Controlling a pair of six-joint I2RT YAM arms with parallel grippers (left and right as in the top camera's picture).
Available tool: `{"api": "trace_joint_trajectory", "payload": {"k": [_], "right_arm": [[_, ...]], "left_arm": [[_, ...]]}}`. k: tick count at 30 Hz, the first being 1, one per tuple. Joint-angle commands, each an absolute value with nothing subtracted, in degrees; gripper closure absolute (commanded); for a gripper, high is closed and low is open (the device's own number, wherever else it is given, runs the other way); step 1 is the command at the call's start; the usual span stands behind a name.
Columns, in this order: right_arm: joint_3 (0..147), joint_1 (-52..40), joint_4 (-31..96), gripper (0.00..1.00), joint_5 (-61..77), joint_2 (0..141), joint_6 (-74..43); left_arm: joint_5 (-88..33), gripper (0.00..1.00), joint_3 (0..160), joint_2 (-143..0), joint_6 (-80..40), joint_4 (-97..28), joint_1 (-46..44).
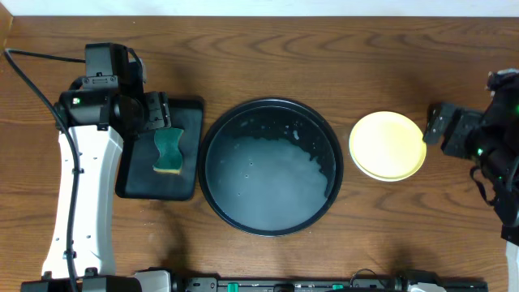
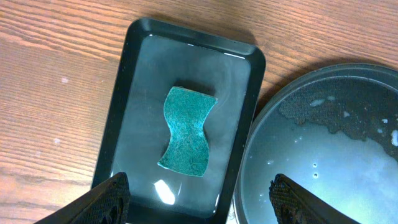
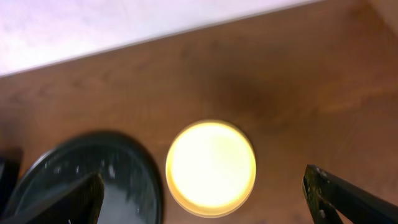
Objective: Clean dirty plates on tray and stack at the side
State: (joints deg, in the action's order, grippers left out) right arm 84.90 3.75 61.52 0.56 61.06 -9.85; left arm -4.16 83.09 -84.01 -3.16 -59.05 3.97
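Plates are found right of the tray, on the bare table (image 1: 324, 49); only a pale yellow one (image 1: 388, 144) is clearly seen from above.

At the far left, the left claw (image 2: 202, 200) is held released above a small rectangular black tray (image 1: 130, 174), its fingers spread wide with nothing between them. A green sponge (image 1: 168, 151) with a pinched waist is laid in this small tray in a thin film of water, its long axis running near to far.

Just right of it, almost touching, the large round black tray (image 1: 272, 103) is set in the middle of the table. A shallow pool of cloudy, foamy water (image 1: 276, 182) is held in it, and no plate is seen inside.

Further right, apart from the round tray's rim, the yellow plate is laid flat and face up. It is round, smooth and glossy, so no long axis or pointing direction can be given. A paler edge is glimpsed under its near side; how many plates lie beneath cannot be told.

At the far right, the right claw (image 3: 205, 199) is held released beside the plate, not touching it.
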Motion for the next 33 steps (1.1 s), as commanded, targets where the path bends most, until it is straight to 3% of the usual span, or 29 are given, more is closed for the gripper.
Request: {"api": "trace_joint_trajectory", "payload": {"k": [1,20,33], "right_arm": [[80.95,3.25,56.58,0.01,1.02,59.00,-5.21],[18.09,2.96,2.72,0.01,9.78,24.14,-4.19],[1.45,0.84,-1.23,0.01,9.76,6.24,-3.77]], "left_arm": [[-4.32,0.27,83.48,-84.23,-3.68,-59.35,4.05],[-4.32,0.27,83.48,-84.23,-3.68,-59.35,4.05],[-4.32,0.26,83.48,-84.23,-3.68,-59.35,4.05]]}}
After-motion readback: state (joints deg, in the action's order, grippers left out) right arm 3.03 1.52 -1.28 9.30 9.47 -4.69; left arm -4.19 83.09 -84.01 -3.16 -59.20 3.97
